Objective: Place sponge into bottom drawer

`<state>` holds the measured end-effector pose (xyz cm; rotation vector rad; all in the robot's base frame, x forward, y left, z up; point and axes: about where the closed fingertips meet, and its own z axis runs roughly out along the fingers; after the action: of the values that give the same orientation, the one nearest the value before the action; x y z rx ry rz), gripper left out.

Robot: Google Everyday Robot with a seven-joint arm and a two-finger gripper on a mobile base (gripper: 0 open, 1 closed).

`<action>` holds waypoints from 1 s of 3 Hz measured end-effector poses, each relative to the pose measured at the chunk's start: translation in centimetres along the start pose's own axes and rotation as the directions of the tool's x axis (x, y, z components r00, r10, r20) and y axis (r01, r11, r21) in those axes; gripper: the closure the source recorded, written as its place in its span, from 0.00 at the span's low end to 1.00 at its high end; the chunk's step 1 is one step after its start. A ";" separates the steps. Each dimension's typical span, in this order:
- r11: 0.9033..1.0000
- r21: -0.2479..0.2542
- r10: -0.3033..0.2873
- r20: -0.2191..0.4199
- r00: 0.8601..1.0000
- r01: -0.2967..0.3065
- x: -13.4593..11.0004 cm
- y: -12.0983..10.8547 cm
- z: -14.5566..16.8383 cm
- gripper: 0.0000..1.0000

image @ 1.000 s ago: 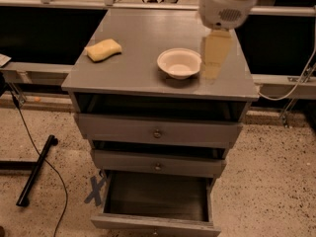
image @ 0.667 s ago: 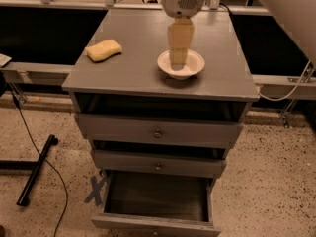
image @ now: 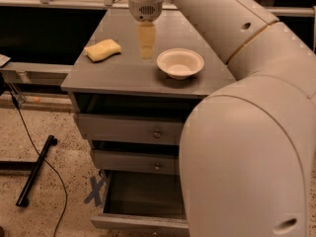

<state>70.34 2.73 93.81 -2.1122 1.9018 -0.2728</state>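
The bottom drawer [image: 143, 199] stands open at six o'clock. Above the cabinet top [image: 123, 77], the gripper [image: 146, 44], its grip unreadable, has swung off the white bowl [image: 180, 63] toward the sponge [image: 102, 50], untouched at its nine o'clock.

The sponge [image: 102, 50] lies on the cabinet [image: 123, 78] top, at its left side. The bowl [image: 180, 63] stands on the same top, to the right of the sponge and apart from it. The claw [image: 146, 44] hangs above the top, between the two. The bottom drawer [image: 140, 199] stands pulled out below the two upper drawers [image: 126, 130]. The arm [image: 247, 132] fills the right foreground, in front of the cabinet's right side.
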 end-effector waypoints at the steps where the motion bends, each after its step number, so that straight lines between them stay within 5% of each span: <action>1: 1.000 0.012 -0.003 0.008 1.000 0.003 -0.4 -0.4 0.3 0.00; 3: 0.992 0.073 -0.104 -0.044 0.994 0.107 -1.4 -3.6 1.3 0.00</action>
<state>73.93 4.57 93.87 -2.1759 1.7752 -0.4057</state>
